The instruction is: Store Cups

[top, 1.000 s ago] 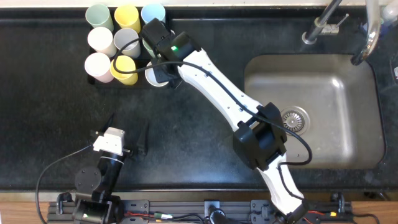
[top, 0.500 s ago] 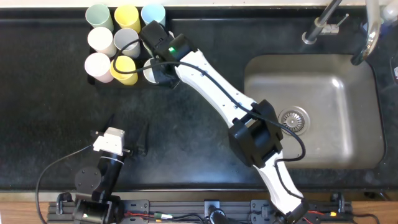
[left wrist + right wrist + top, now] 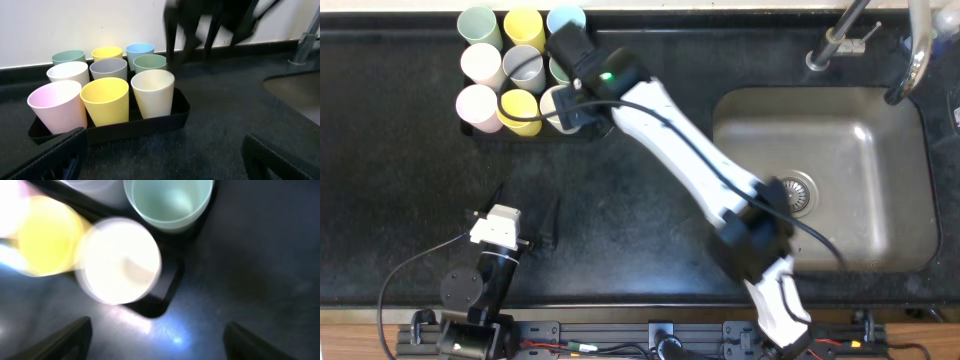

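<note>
Nine cups (image 3: 107, 67) seated in tray (image 3: 165, 120), worktop back-left. Right gripper (image 3: 156, 337) over tray corner by cream cup (image 3: 120, 260), fingers spread, empty. Left gripper (image 3: 165, 155) fingers spread, near its base. Risk: a finger clips cream rim on retreat and tips cup.

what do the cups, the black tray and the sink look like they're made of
Cups: probably matte plastic; opaque pastel colours, thin rims, dull sheen.
Black tray: likely plastic too; moulded rounded corners, slight gloss.
Sink: looks like brushed stainless steel; grey with soft reflections.
</note>
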You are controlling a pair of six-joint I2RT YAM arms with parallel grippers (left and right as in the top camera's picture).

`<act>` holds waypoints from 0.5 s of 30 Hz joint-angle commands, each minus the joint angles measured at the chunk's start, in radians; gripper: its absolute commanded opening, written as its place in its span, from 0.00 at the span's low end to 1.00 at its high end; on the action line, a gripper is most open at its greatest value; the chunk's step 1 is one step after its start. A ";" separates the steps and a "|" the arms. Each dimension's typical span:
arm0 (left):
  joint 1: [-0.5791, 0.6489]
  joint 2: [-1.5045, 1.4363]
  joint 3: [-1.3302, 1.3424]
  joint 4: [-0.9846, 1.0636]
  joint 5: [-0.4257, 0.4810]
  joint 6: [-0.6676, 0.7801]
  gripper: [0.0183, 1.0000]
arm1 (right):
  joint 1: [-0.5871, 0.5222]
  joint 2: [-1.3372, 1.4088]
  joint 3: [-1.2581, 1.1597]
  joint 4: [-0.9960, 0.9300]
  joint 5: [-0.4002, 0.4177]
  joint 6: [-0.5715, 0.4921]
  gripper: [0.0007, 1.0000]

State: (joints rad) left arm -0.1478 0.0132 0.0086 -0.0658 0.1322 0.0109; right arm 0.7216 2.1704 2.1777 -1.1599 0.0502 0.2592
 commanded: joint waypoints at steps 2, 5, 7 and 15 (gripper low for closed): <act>0.008 -0.006 0.000 -0.003 0.013 0.016 1.00 | -0.111 -0.340 0.030 -0.037 0.003 -0.149 0.97; 0.008 -0.006 0.000 -0.003 0.013 0.016 1.00 | -0.224 -0.448 -0.012 -0.072 0.003 -0.184 1.00; 0.008 -0.006 0.000 -0.003 0.013 0.016 1.00 | -0.304 -0.529 -0.076 -0.076 0.003 -0.219 1.00; 0.008 -0.006 0.000 -0.003 0.013 0.016 1.00 | -0.525 -1.178 -0.782 0.202 -0.003 -0.361 1.00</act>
State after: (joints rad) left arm -0.1482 0.0132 0.0086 -0.0662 0.1322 0.0109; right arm 0.2325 1.2270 1.6070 -1.0252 0.0578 -0.0498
